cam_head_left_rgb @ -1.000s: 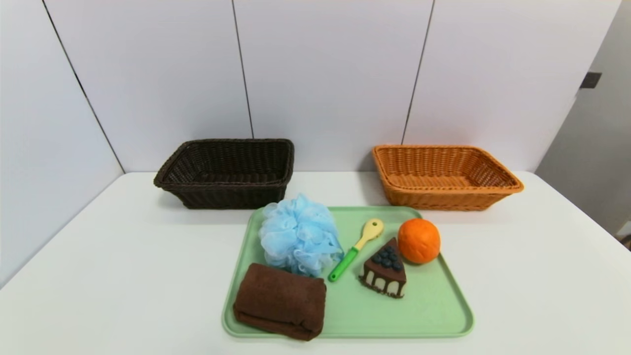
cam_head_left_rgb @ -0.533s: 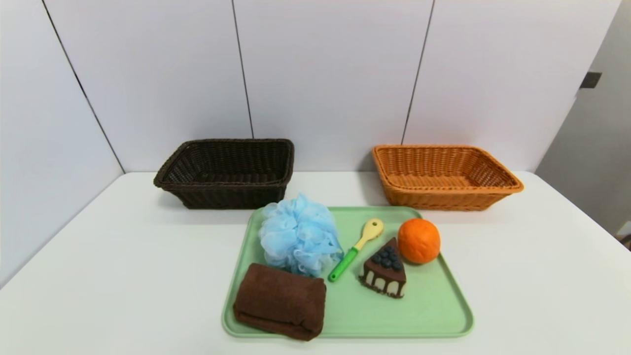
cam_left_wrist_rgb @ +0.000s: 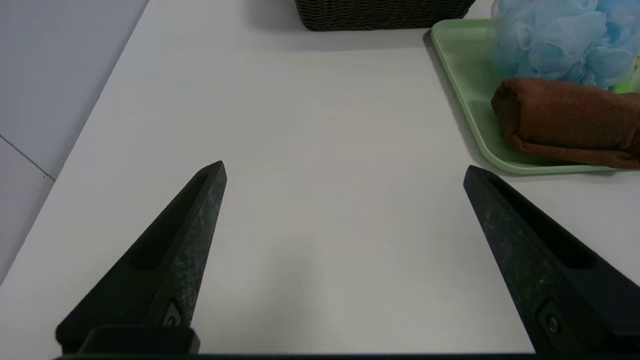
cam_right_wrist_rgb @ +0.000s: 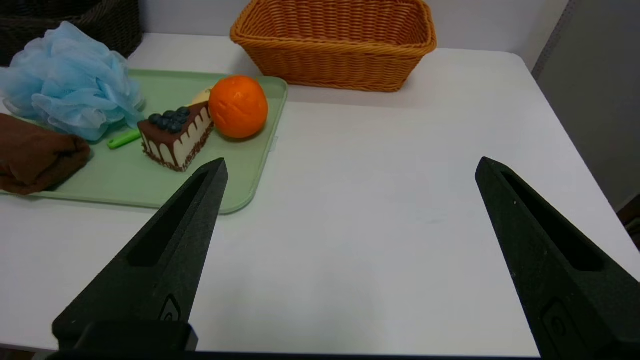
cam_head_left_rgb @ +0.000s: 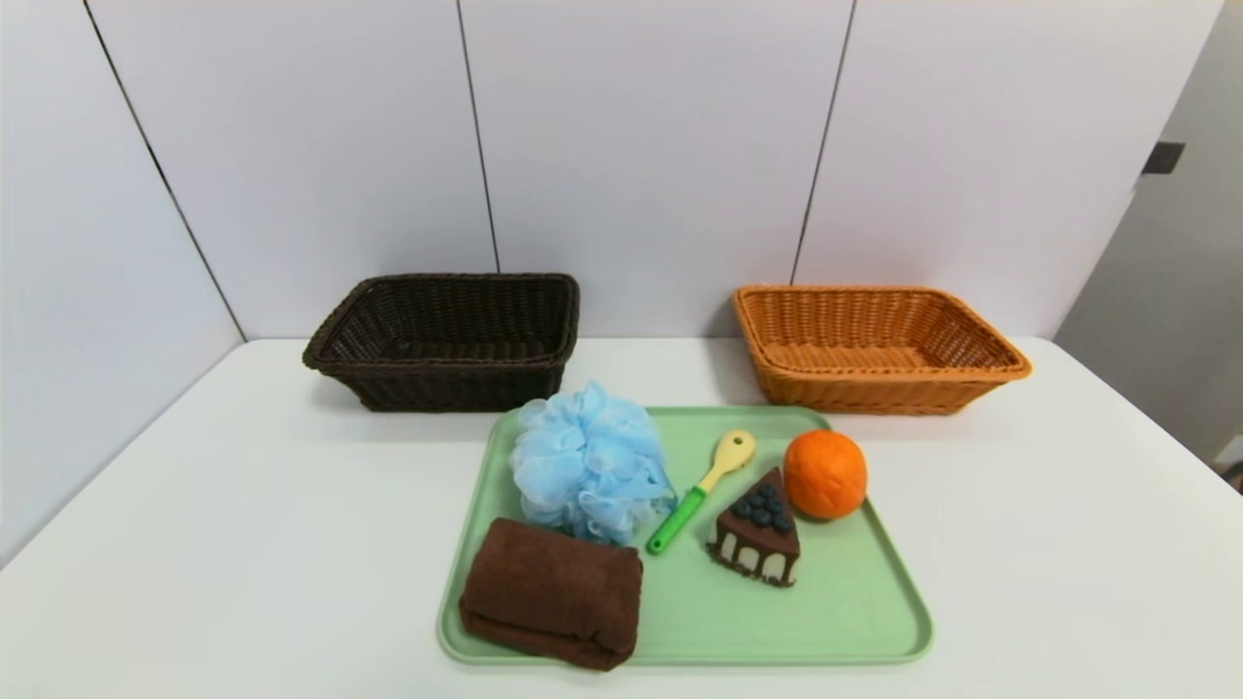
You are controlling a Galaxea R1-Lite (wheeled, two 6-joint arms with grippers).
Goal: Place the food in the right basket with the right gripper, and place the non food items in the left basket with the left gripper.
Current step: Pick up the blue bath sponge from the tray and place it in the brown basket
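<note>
On the green tray (cam_head_left_rgb: 855, 612) lie the food, an orange (cam_head_left_rgb: 824, 473) and a chocolate cake wedge (cam_head_left_rgb: 757, 532), and the non food items: a light-blue bath puff (cam_head_left_rgb: 587, 464), a folded brown towel (cam_head_left_rgb: 554, 592) and a yellow spoon with a green handle (cam_head_left_rgb: 701, 490). The dark brown left basket (cam_head_left_rgb: 447, 340) and the orange-tan right basket (cam_head_left_rgb: 874, 348) stand behind the tray, both empty. My left gripper (cam_left_wrist_rgb: 344, 167) hovers open over bare table left of the tray. My right gripper (cam_right_wrist_rgb: 351, 165) hovers open over bare table right of the tray. Neither arm shows in the head view.
The white table (cam_head_left_rgb: 194, 505) ends at a wall close behind the baskets and at an edge on the right (cam_head_left_rgb: 1146, 408). Bare table surface lies on both sides of the tray.
</note>
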